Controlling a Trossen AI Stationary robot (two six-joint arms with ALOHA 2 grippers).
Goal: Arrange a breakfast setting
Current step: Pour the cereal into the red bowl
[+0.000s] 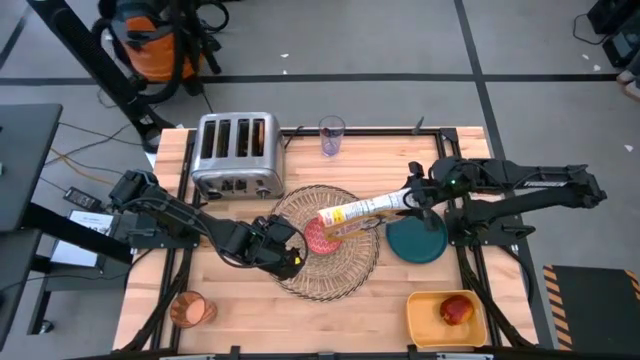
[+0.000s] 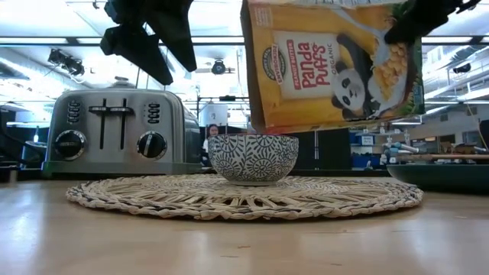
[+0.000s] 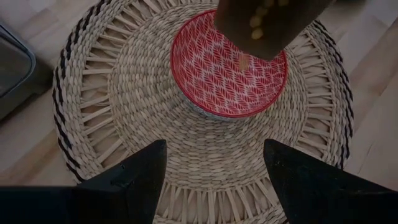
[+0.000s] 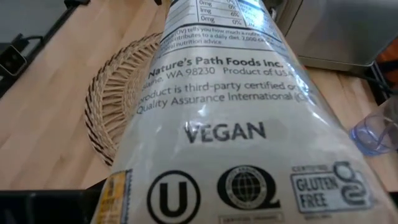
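A round woven placemat [image 1: 330,268] lies mid-table. On it stands a small bowl [image 3: 217,87], red-pink inside and blue-patterned outside [image 2: 253,158]. Above the bowl, a yellow cereal bag [image 2: 328,69] is tilted, its low end [image 3: 267,28] over the bowl with cereal pieces showing at it. My right gripper [image 1: 415,196] is shut on the bag's far-from-bowl end. My left gripper [image 3: 214,180] hovers open above the placemat's near-left part, touching nothing. The dark teal plate [image 1: 415,243] sits right of the placemat. My right gripper holds the cereal bag by the end farthest from the bowl [image 1: 400,204], coming from the table's right and slanting down. In its own wrist view the bag hides the fingers. The bag is lifted clear and slopes down toward the bowl.
A chrome toaster [image 1: 236,152] stands at the far left and a clear cup [image 1: 332,135] at the far edge. A yellow tub [image 1: 420,322] with a red apple [image 1: 456,310] sits at the near right, and an amber cup [image 1: 190,310] at the near left.
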